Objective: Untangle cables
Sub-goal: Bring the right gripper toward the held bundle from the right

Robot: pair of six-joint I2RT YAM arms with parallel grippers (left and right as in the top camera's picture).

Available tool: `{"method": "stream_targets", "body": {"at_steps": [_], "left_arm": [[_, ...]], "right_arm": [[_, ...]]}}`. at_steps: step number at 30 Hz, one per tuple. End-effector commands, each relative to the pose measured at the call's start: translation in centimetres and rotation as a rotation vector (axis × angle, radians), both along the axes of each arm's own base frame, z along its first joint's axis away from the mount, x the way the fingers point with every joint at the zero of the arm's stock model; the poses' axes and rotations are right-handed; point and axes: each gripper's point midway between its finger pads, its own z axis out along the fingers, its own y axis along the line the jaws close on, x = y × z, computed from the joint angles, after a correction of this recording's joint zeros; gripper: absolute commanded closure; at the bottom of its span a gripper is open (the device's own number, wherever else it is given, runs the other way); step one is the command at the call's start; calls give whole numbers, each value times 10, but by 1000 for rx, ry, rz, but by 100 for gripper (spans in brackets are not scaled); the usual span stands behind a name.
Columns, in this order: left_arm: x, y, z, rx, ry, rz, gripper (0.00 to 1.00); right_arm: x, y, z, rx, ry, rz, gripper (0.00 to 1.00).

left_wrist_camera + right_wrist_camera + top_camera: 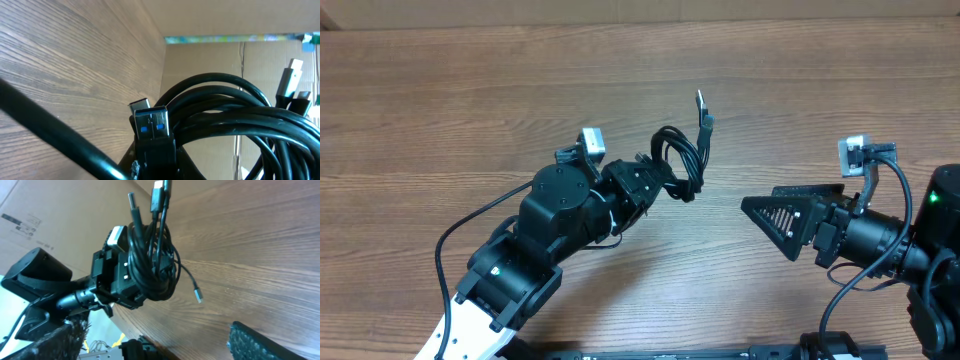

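We see our left gripper (655, 185) clamped tight on a coiled bundle of thin black cables (682, 165) with silver-tipped plug ends, held up off the brown wood-grain table (470, 100), while our right gripper (765, 205) stands wide open and empty, near the bundle without touching it.

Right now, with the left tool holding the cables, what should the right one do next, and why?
Probably bring the right tool in toward the thin loose plug end hanging off the cable bundle. The left tool grips the bundle; the right stands open, apart from it.
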Motion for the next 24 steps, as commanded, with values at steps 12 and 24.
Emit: {"method": "stream_targets", "body": {"at_steps": [12,24], "left_arm": [[0,-15,-6,-6,20,-48,96],[3,-64,-20,-56,65,-106,96]], "right_arm": [[17,-27,-36,-161,86,-158,17],[32,-43,-66,-298,150,-196,20]]}}
